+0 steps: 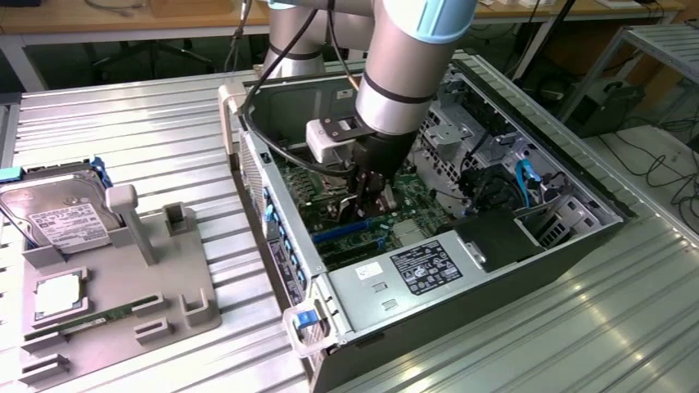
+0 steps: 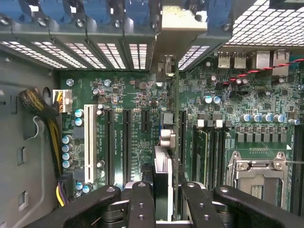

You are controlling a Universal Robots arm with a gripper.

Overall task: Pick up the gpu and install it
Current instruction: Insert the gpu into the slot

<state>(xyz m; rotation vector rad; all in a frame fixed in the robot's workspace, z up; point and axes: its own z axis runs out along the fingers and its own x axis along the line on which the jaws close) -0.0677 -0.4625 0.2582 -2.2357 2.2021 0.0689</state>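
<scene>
I have the arm reaching down into the open computer case (image 1: 286, 205) in the middle of the exterior view, and my gripper (image 1: 369, 205) is low over the green motherboard (image 1: 413, 196). In the wrist view the two black fingers (image 2: 142, 202) come up from the bottom middle of the frame, and they are clamped on the gpu (image 2: 163, 171) — I see it edge-on, a thin card standing upright between them, running up the middle of the frame. Its silver bracket (image 2: 183, 21) is at the top middle, up against the back wall of the case by the blue slot clips (image 2: 57, 9). The card hangs over the long black slots (image 2: 110, 142), but I cannot tell if its bottom edge is in a slot yet or only just above one. What could go wrong, I think: if the card is a little crooked or off to one side, pushing down could jam it on the slot edge or bend it. The bracket could also catch on the back wall — then the card would tip and slip in my grip. The hard drive (image 1: 57, 214) sits on the grey tray (image 1: 191, 278) at the left of the exterior view, well away from all this
</scene>
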